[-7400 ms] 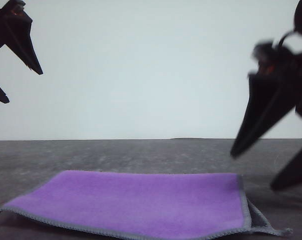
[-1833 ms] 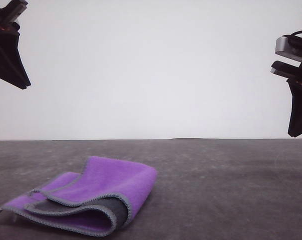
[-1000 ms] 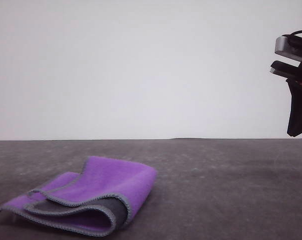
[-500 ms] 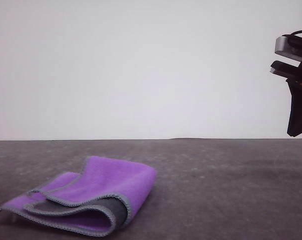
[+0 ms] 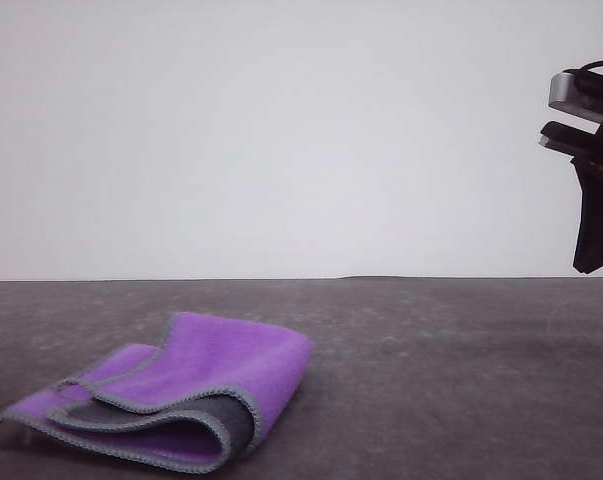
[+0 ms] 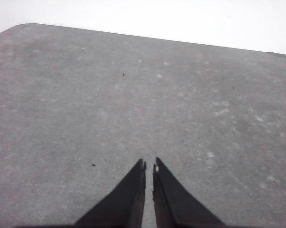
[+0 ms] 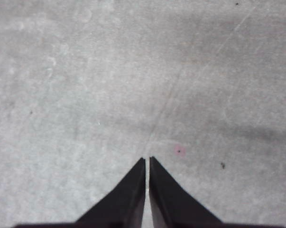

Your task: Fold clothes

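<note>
The clothes, a purple fleece cloth with a dark grey inner face and light grey edging, lie folded over in loose layers at the front left of the grey table. My right gripper hangs high at the right edge of the front view, far from the cloth. Seen from its wrist, the right gripper is shut on nothing above bare table. My left gripper is shut too, its tips nearly touching, with nothing between them over bare grey surface.
A plain white wall stands behind the table's far edge. The table's rounded corner and far edge appear in the left wrist view. A small pink mark lies on the surface under the right gripper.
The cloth went from lying flat to folded over at the left. The right arm rose and the left sank; the left arm left the front view about a second ago. Nothing has moved since.
</note>
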### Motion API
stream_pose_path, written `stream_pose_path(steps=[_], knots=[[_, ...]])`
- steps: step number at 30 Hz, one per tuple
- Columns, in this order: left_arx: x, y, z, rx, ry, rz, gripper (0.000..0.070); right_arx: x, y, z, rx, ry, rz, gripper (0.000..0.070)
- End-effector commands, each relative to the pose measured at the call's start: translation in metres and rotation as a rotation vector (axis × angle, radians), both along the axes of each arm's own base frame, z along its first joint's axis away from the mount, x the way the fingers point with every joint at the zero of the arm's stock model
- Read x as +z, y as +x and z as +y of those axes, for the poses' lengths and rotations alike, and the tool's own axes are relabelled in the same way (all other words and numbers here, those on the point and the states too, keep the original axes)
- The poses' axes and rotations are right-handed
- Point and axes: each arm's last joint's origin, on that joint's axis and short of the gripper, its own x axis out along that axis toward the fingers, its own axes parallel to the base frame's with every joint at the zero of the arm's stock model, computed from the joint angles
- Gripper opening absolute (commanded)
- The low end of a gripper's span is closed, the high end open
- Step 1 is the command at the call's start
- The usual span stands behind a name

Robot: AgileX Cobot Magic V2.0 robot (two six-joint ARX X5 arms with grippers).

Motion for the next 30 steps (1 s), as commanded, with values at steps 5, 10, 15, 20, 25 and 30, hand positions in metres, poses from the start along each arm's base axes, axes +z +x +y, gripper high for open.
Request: stream_pose_path(steps=[5,10,15,20,25,30], knots=[[-0.007,0.001,0.0,0.003,-0.001,0.024,0.0017,0.002,0.004,0.0,0.004,-0.002,-0.01,0.0007],[-0.007,0.001,0.0,0.003,0.0,0.024,0.0017,0.002,0.005,0.001,0.004,-0.001,-0.022,0.0007],[-0.007,0.001,0.0,0.003,0.0,0.024,0.0017,0.004,0.007,0.001,0.004,0.002,-0.049,0.0007],[-0.007,0.001,0.0,0.003,0.0,0.024,0.0017,0.004,0.008,0.001,0.004,0.003,-0.06,0.0007],[-0.007,0.001,0.0,0.003,0.0,0.024,0.0017,0.005,0.008,0.001,0.043,-0.023,-0.092,0.0007],[-0.007,0.001,0.0,0.003,0.0,0.024,0.0017,0.017,-0.002,-0.003,0.104,-0.08,-0.191,0.0007]])
